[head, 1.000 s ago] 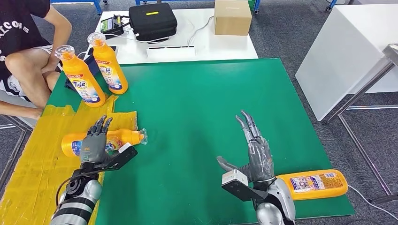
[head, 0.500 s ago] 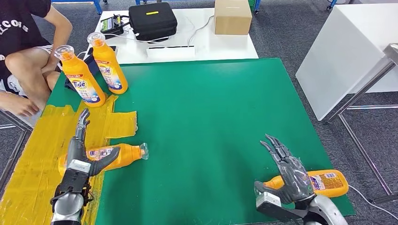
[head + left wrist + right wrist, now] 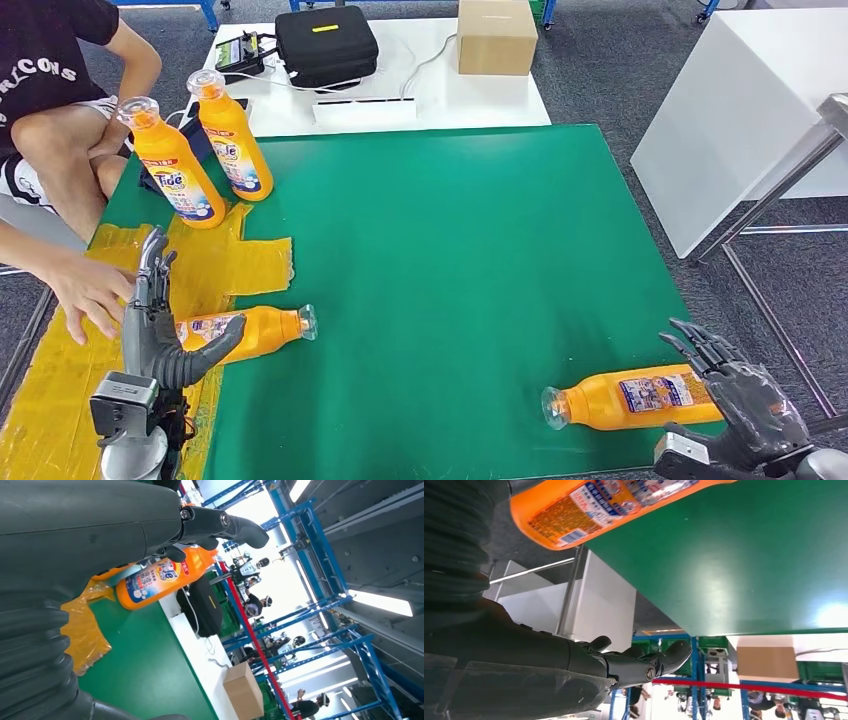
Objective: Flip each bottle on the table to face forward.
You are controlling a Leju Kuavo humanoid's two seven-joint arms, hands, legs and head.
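Here the left hand, fingers spread and empty, stands just beside the left bottle lying crosswise, cap toward the desk's middle.

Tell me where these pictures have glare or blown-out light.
Left wrist view: the bright hall behind the black case is washed out white. Right wrist view: a glare patch on the green table. Head view: evenly lit, only soft sheen on the yellow tape.
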